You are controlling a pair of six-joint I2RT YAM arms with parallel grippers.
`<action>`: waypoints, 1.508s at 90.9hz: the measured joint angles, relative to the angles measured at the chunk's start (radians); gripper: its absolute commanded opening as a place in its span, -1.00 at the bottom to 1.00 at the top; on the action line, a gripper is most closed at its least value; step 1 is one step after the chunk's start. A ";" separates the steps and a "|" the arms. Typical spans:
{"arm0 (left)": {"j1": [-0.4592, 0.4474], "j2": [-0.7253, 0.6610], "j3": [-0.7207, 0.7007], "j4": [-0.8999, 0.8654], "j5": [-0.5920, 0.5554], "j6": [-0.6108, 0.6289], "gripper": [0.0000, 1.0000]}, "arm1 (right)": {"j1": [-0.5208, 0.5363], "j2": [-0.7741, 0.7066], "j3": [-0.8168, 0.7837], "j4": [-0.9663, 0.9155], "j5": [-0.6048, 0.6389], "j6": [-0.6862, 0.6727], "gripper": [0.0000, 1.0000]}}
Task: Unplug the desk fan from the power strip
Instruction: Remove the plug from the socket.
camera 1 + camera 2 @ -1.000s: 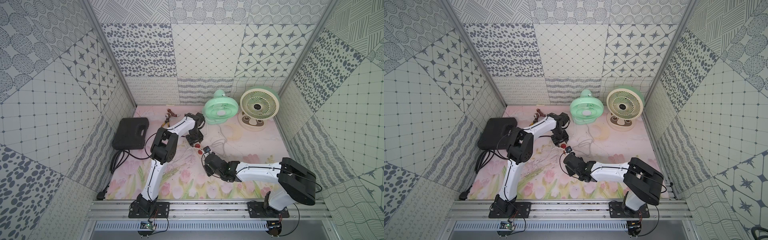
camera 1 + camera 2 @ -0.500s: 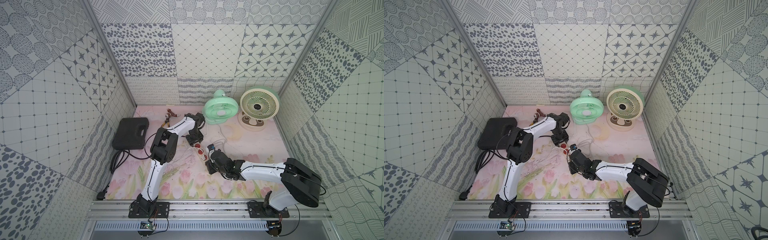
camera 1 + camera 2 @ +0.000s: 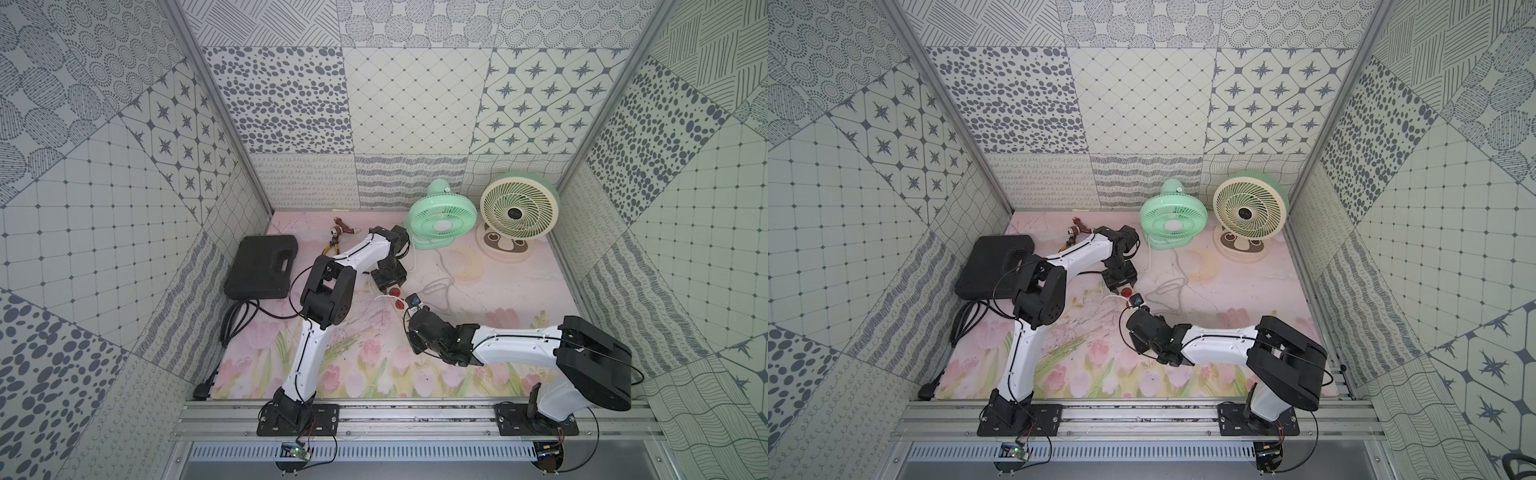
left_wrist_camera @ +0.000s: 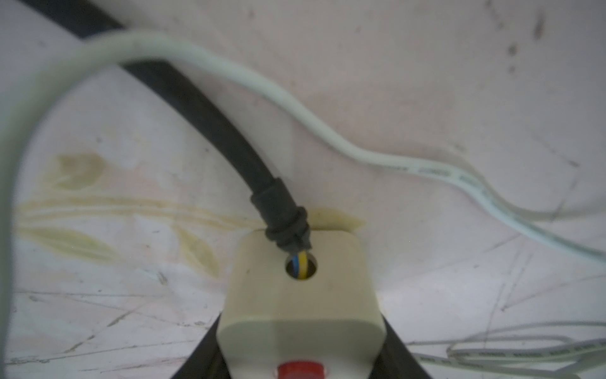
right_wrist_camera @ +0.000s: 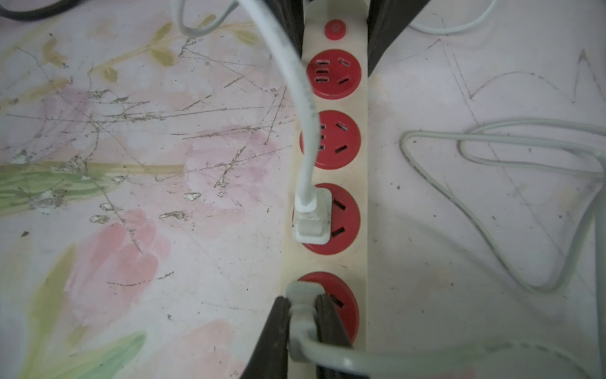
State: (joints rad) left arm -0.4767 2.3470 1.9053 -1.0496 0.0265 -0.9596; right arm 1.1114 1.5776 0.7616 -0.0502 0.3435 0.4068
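The strip (image 3: 397, 299) lies near the middle of the mat (image 3: 519, 291), running from 11 to 5 o'clock. Its switch end (image 5: 335, 29), at 11, is pinched by the left gripper (image 3: 388, 281). The grey plug (image 5: 301, 295) in the last socket (image 5: 344, 305), at 5, is squeezed tight by the right gripper (image 5: 303, 315). The pull-out step seems to be in hand. Next, the plug should be pulled straight up while the strip is held down.

I read left arm (image 3: 305, 353): white shells, black joints, thin black cable looping at the elbow | right arm (image 3: 515, 345): same white and black, bulky black elbow block | bases (image 3: 328, 419): black bolted plates | right tool (image 5: 303, 306): dark wedge fingers
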 measured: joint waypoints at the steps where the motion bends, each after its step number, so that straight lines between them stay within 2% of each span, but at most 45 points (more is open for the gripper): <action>1: 0.000 0.000 0.000 0.000 0.000 0.000 -1.00 | 0.005 0.002 0.004 -0.005 0.010 -0.005 -1.00; 19: 0.000 -0.001 -0.002 -0.002 0.002 0.020 -1.00 | 0.083 0.062 0.064 -0.064 0.163 -0.076 -1.00; 30: 0.000 -0.001 -0.003 -0.003 0.003 0.028 -1.00 | 0.108 0.085 0.084 -0.080 0.215 -0.100 -1.00; 66: 0.000 -0.003 -0.005 -0.002 0.002 0.033 -1.00 | 0.110 0.084 0.085 -0.081 0.217 -0.095 -1.00; 84: 0.000 -0.004 -0.006 -0.001 0.000 0.031 -1.00 | 0.057 0.027 0.026 -0.020 0.109 -0.046 -1.00; 113: 0.000 -0.009 -0.016 0.010 0.006 -0.022 -1.00 | -0.107 -0.103 -0.130 0.145 -0.161 0.105 -1.00; 137: 0.000 -0.012 -0.023 0.010 0.014 -0.034 -1.00 | -0.137 -0.127 -0.157 0.170 -0.222 0.145 -1.00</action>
State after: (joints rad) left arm -0.4770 2.3352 1.8828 -1.0393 0.0406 -0.9939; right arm 0.9745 1.4502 0.6044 0.1200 0.1211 0.5514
